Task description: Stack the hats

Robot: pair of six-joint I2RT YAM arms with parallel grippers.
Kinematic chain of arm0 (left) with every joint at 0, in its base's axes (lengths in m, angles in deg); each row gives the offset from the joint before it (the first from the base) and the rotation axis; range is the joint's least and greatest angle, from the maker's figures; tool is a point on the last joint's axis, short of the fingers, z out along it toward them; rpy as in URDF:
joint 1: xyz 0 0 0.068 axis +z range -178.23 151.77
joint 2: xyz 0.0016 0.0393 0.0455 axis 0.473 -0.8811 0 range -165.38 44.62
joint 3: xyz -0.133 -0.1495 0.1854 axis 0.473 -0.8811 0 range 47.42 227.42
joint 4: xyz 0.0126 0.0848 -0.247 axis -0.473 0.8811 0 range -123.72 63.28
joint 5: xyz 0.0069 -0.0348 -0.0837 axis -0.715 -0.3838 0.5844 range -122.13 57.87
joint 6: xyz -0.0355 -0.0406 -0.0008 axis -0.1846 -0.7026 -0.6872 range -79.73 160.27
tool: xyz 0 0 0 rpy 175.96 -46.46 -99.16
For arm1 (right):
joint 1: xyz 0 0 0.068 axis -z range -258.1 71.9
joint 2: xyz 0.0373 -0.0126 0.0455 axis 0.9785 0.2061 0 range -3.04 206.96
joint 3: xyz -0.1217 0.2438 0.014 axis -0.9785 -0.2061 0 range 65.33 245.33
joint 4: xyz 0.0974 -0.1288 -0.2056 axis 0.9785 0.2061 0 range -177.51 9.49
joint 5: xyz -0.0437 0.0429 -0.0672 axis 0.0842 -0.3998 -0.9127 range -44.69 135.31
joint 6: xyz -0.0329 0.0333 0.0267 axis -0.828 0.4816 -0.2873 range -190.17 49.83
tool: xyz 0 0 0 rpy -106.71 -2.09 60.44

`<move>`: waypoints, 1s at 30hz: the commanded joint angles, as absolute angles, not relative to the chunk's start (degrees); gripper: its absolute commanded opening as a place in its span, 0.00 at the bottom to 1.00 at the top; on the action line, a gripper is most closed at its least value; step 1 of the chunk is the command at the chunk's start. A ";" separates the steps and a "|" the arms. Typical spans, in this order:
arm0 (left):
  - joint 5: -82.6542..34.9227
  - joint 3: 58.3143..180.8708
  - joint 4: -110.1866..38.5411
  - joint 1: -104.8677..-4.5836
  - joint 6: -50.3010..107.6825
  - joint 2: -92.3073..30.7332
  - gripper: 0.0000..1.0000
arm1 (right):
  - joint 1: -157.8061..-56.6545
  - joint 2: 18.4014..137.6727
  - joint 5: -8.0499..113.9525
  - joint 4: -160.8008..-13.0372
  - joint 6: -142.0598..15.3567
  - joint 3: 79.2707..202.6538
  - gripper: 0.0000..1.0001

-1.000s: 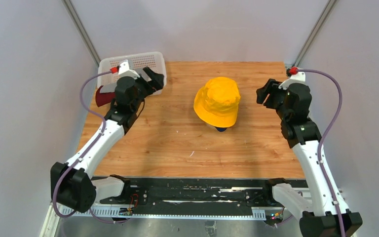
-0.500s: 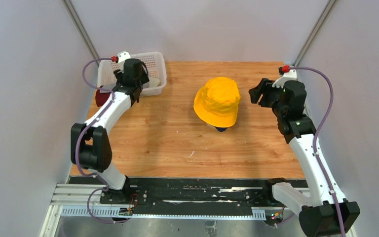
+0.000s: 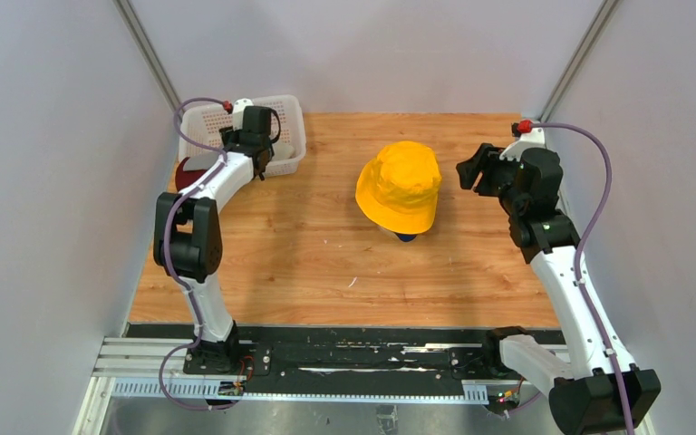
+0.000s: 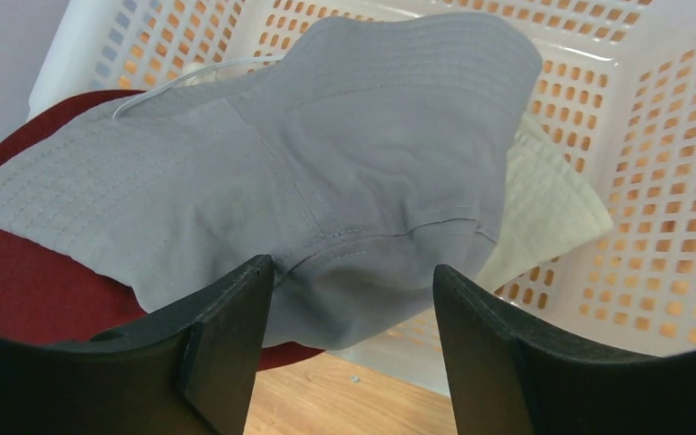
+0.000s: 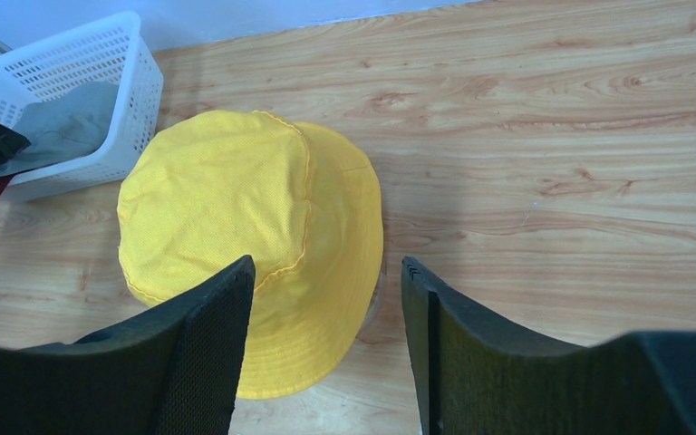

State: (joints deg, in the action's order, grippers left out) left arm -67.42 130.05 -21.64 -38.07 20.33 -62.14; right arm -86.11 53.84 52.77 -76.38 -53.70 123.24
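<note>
A yellow hat (image 3: 399, 184) sits in the middle of the table, and a bit of navy blue (image 3: 406, 237) shows under its near brim. A grey hat (image 4: 326, 154) lies in the white basket (image 3: 283, 118), draped over its near rim, with a beige hat (image 4: 548, 213) under it and a dark red hat (image 4: 27, 285) at its left. My left gripper (image 4: 353, 299) is open and empty just in front of the grey hat's hanging edge. My right gripper (image 5: 326, 267) is open and empty, above the table right of the yellow hat (image 5: 227, 204).
The basket (image 5: 82, 63) stands at the table's back left corner. The dark red hat (image 3: 187, 172) hangs off its left side near the table edge. Grey walls enclose the table on three sides.
My left gripper has come down and moved left over the basket's near rim, close to the grey hat. My right gripper has shifted slightly left toward the yellow hat.
</note>
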 commanded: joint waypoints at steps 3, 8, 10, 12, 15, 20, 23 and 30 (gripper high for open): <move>-68.99 131.85 -21.77 -36.65 21.04 -63.93 0.59 | -86.76 53.87 53.25 -78.26 -53.60 122.20 0.60; -67.69 131.70 -23.72 -35.96 21.08 -64.19 0.20 | -86.86 53.88 53.32 -78.45 -53.43 122.02 0.60; -66.90 131.19 -26.45 -35.96 21.39 -62.77 0.11 | -86.81 53.95 53.38 -78.53 -53.34 121.95 0.60; -65.37 131.34 -28.44 -35.96 22.25 -60.94 0.08 | -86.84 53.98 53.52 -78.62 -53.21 121.92 0.60; -61.86 132.60 -30.61 -35.96 22.37 -56.95 0.06 | -86.80 54.05 53.95 -79.17 -53.02 121.77 0.60; -50.48 133.67 -35.74 -35.98 19.25 -48.34 0.00 | -86.84 54.55 54.88 -79.68 -52.83 121.68 0.60; -43.46 134.01 -37.75 -36.03 16.79 -43.48 0.00 | -86.80 54.53 55.61 -80.20 -52.68 121.50 0.59; -25.55 132.89 -40.37 -36.04 8.64 -34.68 0.00 | -86.84 54.23 61.95 -83.37 -51.46 120.96 0.59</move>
